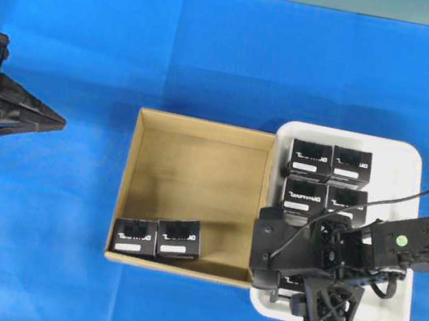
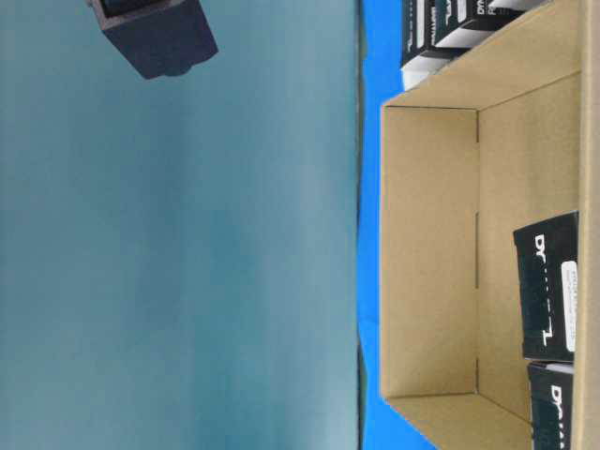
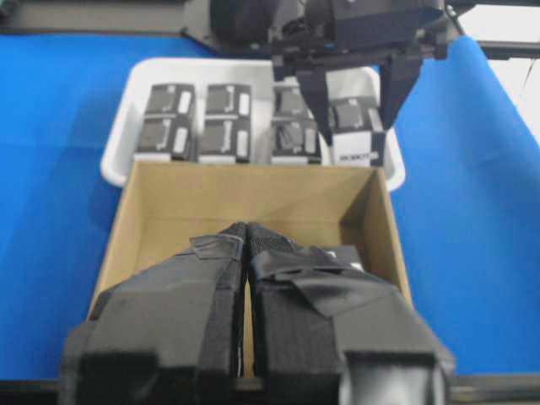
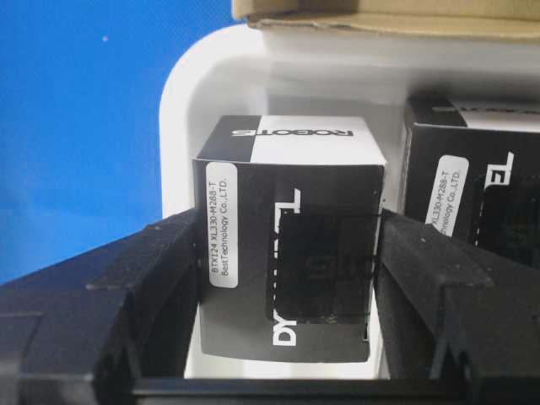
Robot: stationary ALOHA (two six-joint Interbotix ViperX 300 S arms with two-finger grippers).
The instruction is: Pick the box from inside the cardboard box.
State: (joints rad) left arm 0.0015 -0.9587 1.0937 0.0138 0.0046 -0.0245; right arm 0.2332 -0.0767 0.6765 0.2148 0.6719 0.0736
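While the left gripper (image 3: 245,278) sits clenched, the right gripper (image 4: 287,278) grasps a black box (image 4: 291,236) over the white tray (image 4: 194,101) beside the cardboard box (image 1: 203,129).

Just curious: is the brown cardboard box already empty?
No, two black boxes lie side by side in a corner of the cardboard box.

Bright even light, soft, perhaps slightly blurred
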